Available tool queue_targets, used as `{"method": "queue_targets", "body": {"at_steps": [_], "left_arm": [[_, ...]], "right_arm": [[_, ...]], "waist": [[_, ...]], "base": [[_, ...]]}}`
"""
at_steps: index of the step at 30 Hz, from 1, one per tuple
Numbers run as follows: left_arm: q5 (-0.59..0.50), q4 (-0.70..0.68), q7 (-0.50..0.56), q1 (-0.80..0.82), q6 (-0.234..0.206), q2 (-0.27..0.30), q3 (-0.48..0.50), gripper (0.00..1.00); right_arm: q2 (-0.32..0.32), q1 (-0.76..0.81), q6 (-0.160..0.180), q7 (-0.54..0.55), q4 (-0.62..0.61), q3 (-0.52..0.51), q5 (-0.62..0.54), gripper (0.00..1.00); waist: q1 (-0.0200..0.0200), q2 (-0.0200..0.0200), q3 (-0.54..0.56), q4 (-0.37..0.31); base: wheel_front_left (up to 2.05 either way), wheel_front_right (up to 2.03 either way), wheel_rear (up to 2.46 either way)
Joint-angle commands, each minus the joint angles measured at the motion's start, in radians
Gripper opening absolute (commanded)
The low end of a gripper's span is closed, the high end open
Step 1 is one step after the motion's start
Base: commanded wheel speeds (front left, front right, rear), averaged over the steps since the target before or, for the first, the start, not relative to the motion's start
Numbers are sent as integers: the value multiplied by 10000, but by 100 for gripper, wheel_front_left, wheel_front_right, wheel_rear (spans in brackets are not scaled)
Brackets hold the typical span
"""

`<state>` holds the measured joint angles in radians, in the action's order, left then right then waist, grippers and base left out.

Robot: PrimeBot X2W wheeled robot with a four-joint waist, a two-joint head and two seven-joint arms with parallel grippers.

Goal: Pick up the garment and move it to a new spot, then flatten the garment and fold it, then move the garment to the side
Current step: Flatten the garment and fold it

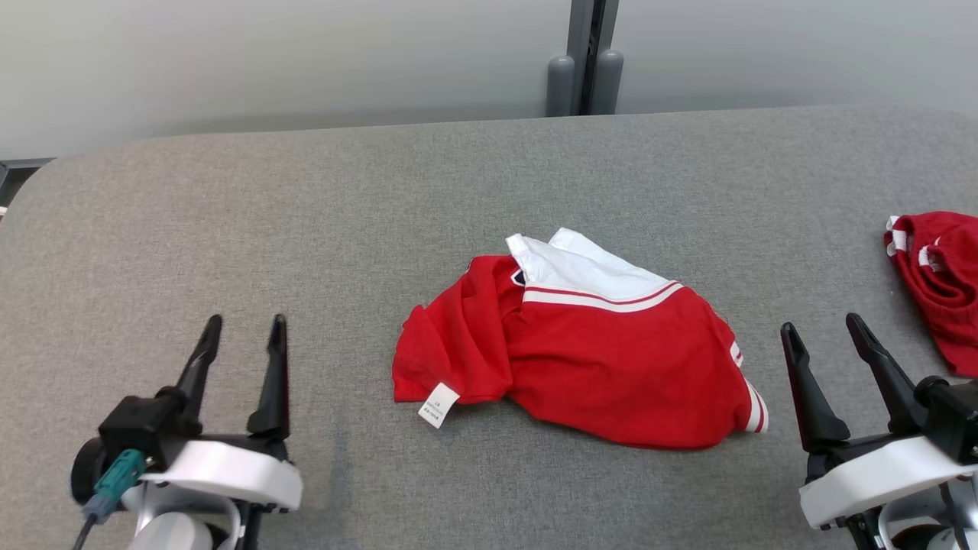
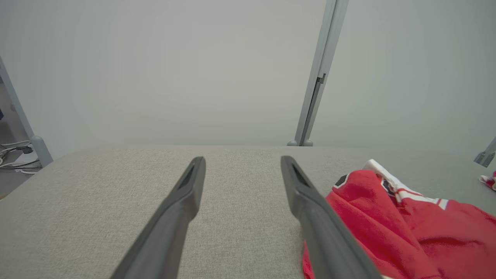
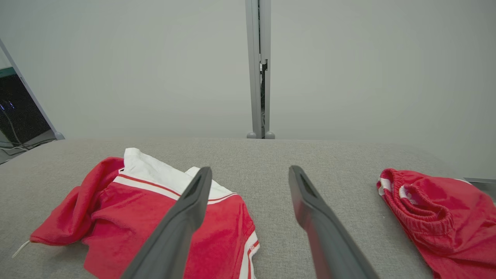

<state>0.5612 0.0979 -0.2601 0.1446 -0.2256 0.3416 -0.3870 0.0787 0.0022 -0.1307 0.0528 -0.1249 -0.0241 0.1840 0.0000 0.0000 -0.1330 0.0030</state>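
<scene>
— So, the left end effector [image 1: 246, 325] stands wide and empty over bare table [image 1: 306, 214], and the right end effector [image 1: 820, 325] is just as wide, holding nothing.
— And the garment [image 1: 596, 367]?
— Crumpled in the middle of the table, between the two, touching neither. Its left side is folded over itself, with a care label [image 1: 438, 405] at the near corner.
— What worries you?
— A pinch into that bunched side likely catches several layers, so it lifts as a wad and won't flatten. With too shallow a grip, the fabric may slip out mid-carry.
— Anything else?
— A second red garment [image 1: 936, 283] lies just beyond the right end effector; a reach drifting that way could take the wrong piece.
</scene>
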Motion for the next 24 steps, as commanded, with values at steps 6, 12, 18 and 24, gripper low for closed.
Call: {"method": "queue_targets", "body": {"at_steps": [6, 12, 18, 24], "left_arm": [[92, 188, -59, -482, -140, 292, 622, 100], [-61, 71, -64, -557, -98, 236, 685, 100], [-187, 18, -64, -477, -68, 152, 632, 100], [-278, -117, -57, -179, -18, 46, 556, 100]], "right_arm": [[73, 170, -2, 40, 43, 20, -34, 100], [63, 158, -2, 5, 53, -7, -48, 100], [75, 53, -2, -20, 134, -72, 14, 100], [277, -458, -2, -134, 575, -297, 271, 100]], "waist": [[0, 0, 98, 48], [0, 0, 57, 85], [0, 0, -26, 173], [0, 0, -375, 535]], "base": [[0, 0, 0], [0, 0, 0], [0, 0, 0], [0, 0, 0]]}}
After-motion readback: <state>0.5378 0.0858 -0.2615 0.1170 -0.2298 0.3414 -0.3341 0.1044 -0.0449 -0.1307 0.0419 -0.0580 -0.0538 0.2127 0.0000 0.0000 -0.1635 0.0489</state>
